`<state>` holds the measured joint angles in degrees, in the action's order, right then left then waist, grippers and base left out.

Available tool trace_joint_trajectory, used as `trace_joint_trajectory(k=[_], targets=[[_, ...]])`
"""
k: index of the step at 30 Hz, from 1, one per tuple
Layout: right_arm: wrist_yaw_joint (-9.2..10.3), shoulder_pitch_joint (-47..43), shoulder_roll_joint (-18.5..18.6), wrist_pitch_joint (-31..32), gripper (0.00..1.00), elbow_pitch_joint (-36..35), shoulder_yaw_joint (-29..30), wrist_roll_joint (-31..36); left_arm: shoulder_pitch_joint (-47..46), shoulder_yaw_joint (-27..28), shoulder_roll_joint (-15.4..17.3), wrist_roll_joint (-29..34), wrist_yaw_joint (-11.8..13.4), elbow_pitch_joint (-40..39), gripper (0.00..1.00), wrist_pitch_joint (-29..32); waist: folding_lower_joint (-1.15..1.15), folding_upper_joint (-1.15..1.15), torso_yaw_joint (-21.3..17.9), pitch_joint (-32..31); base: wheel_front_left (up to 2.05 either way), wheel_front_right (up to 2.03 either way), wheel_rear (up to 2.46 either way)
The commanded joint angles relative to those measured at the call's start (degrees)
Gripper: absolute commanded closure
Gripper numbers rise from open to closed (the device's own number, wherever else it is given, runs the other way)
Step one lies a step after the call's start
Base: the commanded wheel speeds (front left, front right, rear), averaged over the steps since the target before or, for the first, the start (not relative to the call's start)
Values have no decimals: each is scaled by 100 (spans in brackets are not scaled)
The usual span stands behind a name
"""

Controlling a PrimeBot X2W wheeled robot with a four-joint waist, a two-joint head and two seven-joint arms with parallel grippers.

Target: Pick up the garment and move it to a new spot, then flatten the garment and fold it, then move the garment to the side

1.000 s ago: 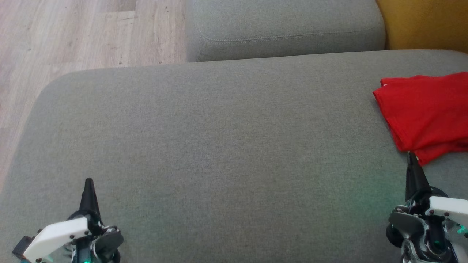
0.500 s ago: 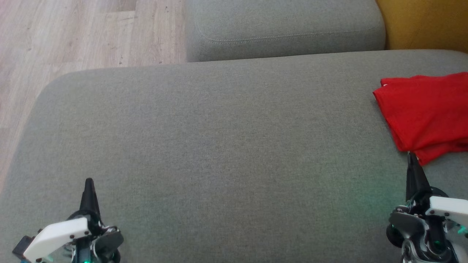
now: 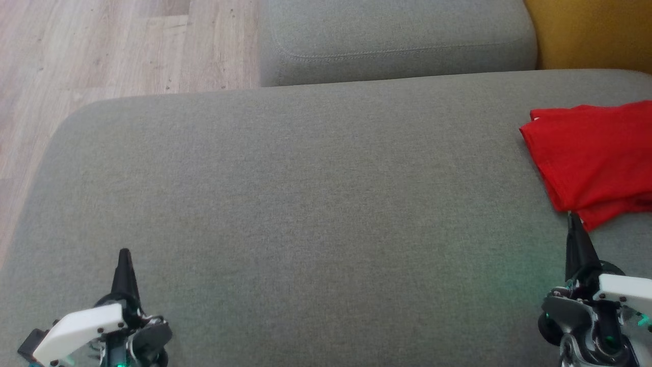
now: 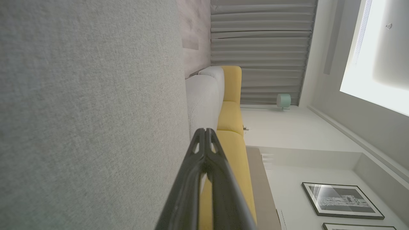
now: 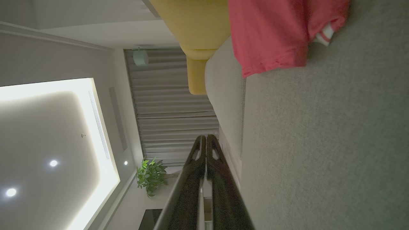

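Observation:
A red garment (image 3: 593, 158) lies folded at the right edge of the grey sofa seat (image 3: 305, 204), running out of the head view. The right wrist view shows the garment (image 5: 271, 32) with a white striped cuff. My right gripper (image 3: 574, 218) is shut and empty, its tip just short of the garment's near corner. At the lower left my left gripper (image 3: 124, 253) is shut too, holding nothing, far from the cloth. Both wrist views show the dark fingers pressed together: left gripper (image 4: 205, 130), right gripper (image 5: 204, 136).
A grey back cushion (image 3: 397, 41) lies behind the seat, with a yellow cushion (image 3: 591, 30) at the top right. Wooden floor (image 3: 102, 46) lies beyond the seat's left edge. A wide bare stretch of seat spreads between the grippers.

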<state>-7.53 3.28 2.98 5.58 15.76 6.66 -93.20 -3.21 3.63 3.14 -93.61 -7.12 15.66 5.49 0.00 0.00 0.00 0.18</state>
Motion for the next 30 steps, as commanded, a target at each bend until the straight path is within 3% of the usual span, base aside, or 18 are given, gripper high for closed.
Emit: trace_joint_trajectory(k=[1,30], targets=[[4,283,48,28,100,-178,-92,39,-290,201,39,72,-36,-165,100,29,0,0,0,0,0,0,0],[4,286,28,51,100,-176,-64,63,-293,232,18,98,-36,-164,100,54,0,0,0,0,0,0,0]])
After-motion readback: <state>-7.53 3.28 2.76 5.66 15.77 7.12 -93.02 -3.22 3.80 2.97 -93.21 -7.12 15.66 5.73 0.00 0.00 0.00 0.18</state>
